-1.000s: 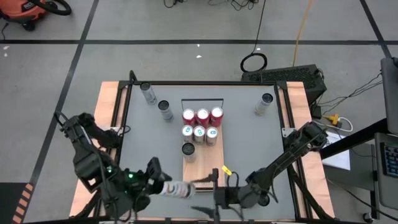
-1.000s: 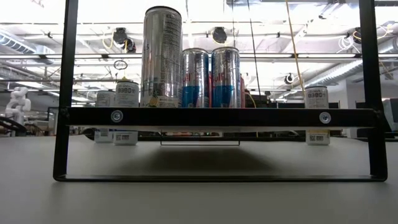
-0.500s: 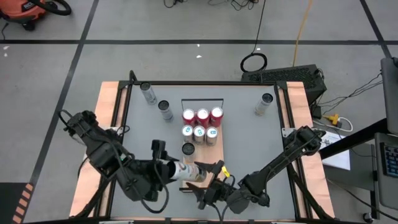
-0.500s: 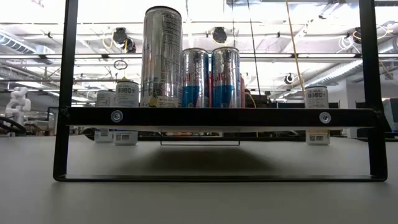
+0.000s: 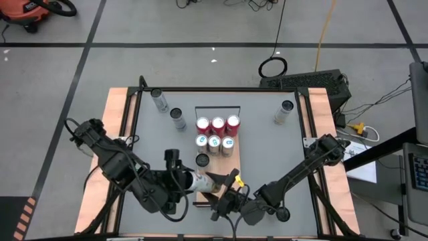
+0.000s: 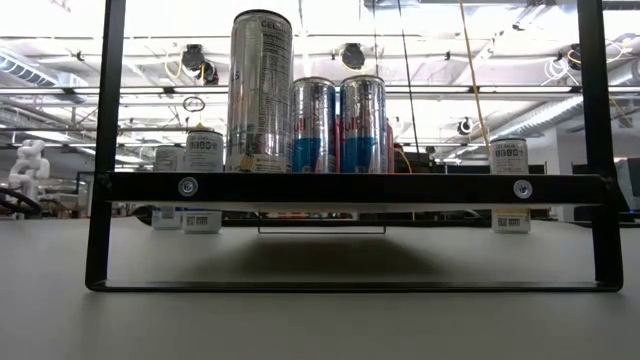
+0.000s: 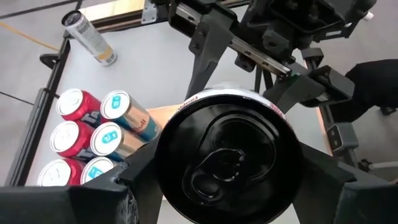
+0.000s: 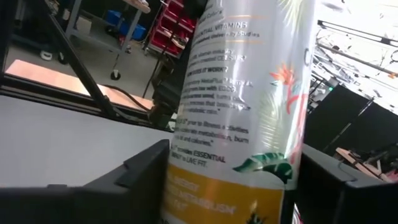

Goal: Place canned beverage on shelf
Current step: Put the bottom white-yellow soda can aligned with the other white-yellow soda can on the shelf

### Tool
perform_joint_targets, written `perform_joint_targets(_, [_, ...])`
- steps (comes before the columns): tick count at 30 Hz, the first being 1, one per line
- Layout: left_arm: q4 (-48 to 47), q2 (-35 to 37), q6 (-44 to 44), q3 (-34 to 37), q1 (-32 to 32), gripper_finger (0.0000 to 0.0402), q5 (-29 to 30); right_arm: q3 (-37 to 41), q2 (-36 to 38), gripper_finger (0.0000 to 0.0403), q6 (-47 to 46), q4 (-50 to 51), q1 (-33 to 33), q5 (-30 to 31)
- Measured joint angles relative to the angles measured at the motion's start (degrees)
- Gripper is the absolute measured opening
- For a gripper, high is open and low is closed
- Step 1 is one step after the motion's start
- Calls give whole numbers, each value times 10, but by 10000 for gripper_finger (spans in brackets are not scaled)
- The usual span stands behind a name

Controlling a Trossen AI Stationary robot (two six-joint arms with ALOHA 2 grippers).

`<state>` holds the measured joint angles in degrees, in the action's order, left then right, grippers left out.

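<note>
My left gripper (image 5: pixel 184 181) is shut on a white and yellow printed can (image 5: pixel 199 181) with a black lid (image 7: pixel 227 155). It holds the can tilted, lid end up, over the near end of the shelf (image 5: pixel 229 169). My right gripper (image 5: pixel 224 193) is open. Its fingers stand on either side of the can's far end (image 8: pixel 249 93). The shelf is a light-wood board raised on a black frame (image 6: pixel 350 188). On it stand three red cans (image 5: pixel 217 124), three blue-and-silver cans (image 5: pixel 214 142) and one tall dark-topped can (image 5: pixel 202 159). My left gripper pinches the can's side walls (image 7: pixel 155 186) between its two fingers, at the lid end. The fingers slope down from the table's left and lie along the can. The lid faces back toward the wrist. The can is lifted clear, tilted lid end up, over the shelf's near end. My right gripper: whether its fingers (image 8: pixel 143 171) touch the can I cannot tell.
Three more cans stand on the grey tabletop: two at the far left (image 5: pixel 159 100) (image 5: pixel 177 118) and one at the far right (image 5: pixel 284 112). The shelf's black wire rail (image 5: pixel 217 108) is at its far end. Pale wooden strips (image 5: pixel 115 120) run along the table's sides.
My left gripper has carried the can from the table's near edge toward the far edge and to the right. The can is now over the shelf's near end and has been tipped steeply, lid end up. My right gripper has moved left and toward the far edge, to the can's free end.
</note>
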<state>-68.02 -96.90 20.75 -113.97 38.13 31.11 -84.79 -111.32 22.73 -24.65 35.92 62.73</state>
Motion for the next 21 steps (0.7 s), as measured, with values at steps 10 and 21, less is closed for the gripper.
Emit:
perform_joint_targets(10, [0,2,-15,0,1,266,0,0,0,220,9,-4,-2,-7])
perform_joint_targets(21, [9,0,-170,0,7,352,25,2,43,220,2,68,12,-32])
